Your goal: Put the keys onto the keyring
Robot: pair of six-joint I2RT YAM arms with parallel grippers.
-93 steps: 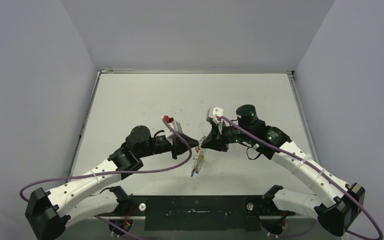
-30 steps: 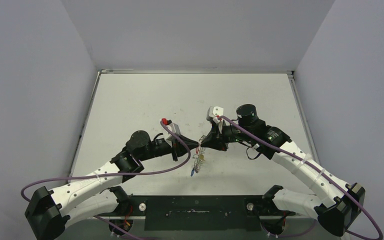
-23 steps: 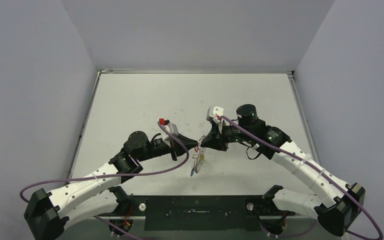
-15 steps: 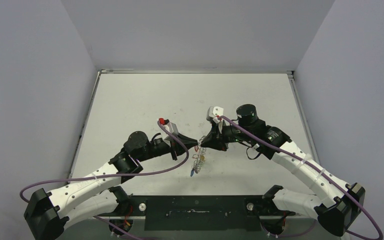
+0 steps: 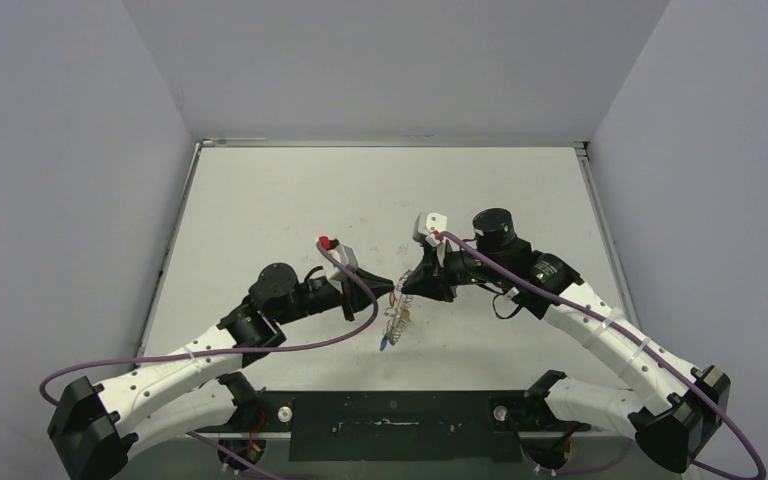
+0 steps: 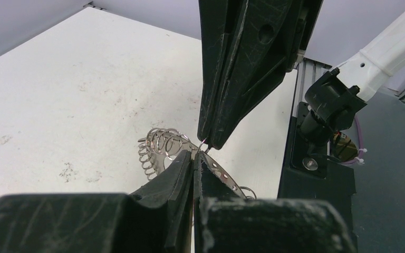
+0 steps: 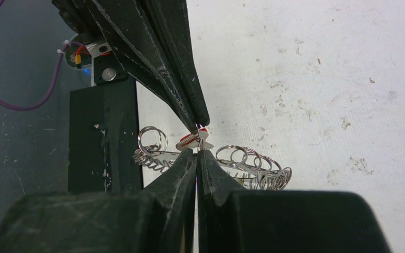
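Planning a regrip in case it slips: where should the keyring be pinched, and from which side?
Probably the keyring by its flat holed band, coming edge-on from the outer rim: that strip looks thin and rigid, while the wire loops edging it would likely swing.

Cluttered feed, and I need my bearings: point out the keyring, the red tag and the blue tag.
keyring [image 6: 219,172]: left wrist view, on its flat holed band.
red tag [image 7: 189,139]: right wrist view, on its red face.
blue tag [image 5: 387,345]: top view, on its lower end.
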